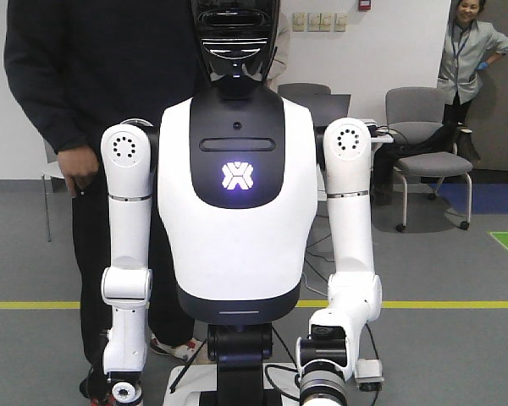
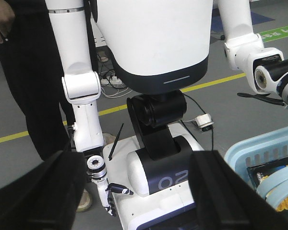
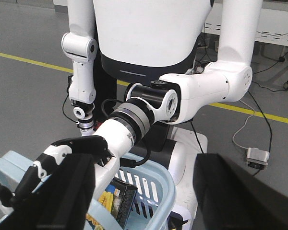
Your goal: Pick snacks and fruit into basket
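glossy white plastic shell on the robot torso (image 1: 237,245), smooth pale-blue plastic basket (image 3: 163,186), matt grey floor (image 1: 34,254).

Basket (image 3: 167,189) before the robot's base (image 2: 153,178), packet (image 3: 122,203) inside, person (image 1: 59,76) behind.

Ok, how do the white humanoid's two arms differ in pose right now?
The hanging arm drops straight down beside the torso; the bent arm folds at the elbow, forearm pointing forward. The bent arm reaches over the light-blue basket; the hanging arm ends low by the base, apart from the basket. Both have white shells.
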You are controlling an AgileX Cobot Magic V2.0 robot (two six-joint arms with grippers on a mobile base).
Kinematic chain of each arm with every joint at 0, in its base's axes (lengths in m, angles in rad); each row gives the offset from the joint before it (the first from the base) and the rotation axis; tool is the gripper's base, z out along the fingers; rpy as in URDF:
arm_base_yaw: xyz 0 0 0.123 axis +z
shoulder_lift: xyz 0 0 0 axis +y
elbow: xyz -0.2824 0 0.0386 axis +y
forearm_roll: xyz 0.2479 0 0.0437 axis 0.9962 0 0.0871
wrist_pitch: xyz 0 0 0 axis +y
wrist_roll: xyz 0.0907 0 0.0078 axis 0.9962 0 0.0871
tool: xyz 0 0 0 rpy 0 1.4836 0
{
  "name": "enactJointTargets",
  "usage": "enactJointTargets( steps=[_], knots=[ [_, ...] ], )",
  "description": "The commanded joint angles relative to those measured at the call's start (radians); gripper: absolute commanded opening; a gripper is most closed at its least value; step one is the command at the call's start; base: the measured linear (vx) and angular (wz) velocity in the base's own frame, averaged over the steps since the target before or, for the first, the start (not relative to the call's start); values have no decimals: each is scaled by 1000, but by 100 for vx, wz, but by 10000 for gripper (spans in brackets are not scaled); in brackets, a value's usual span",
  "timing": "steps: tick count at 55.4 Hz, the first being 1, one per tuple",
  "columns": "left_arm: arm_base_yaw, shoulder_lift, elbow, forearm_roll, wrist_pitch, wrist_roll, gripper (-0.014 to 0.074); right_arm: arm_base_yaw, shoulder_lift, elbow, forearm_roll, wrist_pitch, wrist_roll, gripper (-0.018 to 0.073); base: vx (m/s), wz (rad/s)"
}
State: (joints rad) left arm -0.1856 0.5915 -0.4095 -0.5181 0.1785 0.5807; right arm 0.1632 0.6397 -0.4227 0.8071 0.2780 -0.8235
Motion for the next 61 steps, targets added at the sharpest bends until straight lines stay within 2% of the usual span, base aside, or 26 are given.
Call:
enactJointTargets(
  steps=[1, 61],
  knots=[
    [2, -3, -27, -7, -74, -7, 535, 2, 5, -30, 9, -54, -3, 498, 0, 0],
    [2, -3, -27, -7, -74, -7, 535, 2, 5, -30, 9, -54, -3, 498, -1, -1]
  ],
)
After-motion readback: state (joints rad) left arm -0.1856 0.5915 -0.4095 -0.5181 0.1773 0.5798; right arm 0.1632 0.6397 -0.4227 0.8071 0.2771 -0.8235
